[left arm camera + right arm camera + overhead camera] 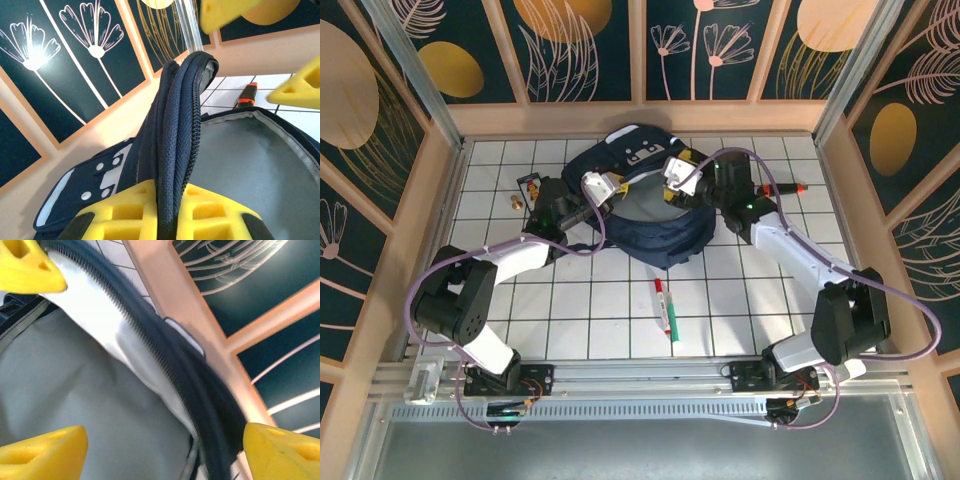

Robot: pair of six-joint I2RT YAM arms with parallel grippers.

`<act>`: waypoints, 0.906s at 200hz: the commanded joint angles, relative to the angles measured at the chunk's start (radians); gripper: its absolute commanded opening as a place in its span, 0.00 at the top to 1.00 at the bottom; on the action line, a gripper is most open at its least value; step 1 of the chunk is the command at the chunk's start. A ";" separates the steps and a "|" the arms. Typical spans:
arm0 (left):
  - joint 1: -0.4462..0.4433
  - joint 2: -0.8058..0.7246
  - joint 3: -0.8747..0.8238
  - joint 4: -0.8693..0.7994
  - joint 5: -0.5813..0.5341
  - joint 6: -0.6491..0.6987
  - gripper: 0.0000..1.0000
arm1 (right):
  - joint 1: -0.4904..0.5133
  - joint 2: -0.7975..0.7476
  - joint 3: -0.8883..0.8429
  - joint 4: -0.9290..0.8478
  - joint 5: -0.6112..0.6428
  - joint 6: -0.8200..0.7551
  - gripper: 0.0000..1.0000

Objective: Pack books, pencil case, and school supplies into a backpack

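Pinching the backpack's [660,240] rim, the left jaws are shut tight on it.
Right jaws gape empty over its mouth; marker pen [666,310] lies well behind them on the surface [570,310], pointing lengthwise toward them.

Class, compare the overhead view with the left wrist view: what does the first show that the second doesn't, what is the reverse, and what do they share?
Overhead: the marker pen lying on the table, apart from the backpack, plus a small black card and both arms. Left wrist: close up, the left gripper shut on the backpack's zipped edge, with the zip teeth clear. Both: the backpack, the open right gripper and the red-and-black tool.
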State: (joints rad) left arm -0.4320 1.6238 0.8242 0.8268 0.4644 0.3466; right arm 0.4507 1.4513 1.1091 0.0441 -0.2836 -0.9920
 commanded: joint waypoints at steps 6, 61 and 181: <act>0.003 -0.034 -0.004 0.010 0.034 0.030 0.98 | -0.003 0.011 0.049 -0.028 -0.111 -0.238 0.21; 0.003 -0.051 -0.011 0.003 0.069 0.047 0.97 | 0.008 0.197 0.239 -0.183 -0.095 -0.338 0.46; 0.110 -0.360 -0.142 -0.481 -0.275 -0.705 0.01 | 0.002 0.214 0.339 -0.129 -0.200 -0.078 1.00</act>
State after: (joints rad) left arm -0.4000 1.2629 0.7055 0.5716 0.1478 -0.0547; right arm 0.4507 1.6989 1.4151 -0.1581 -0.4129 -1.1610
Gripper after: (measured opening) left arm 0.987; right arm 0.067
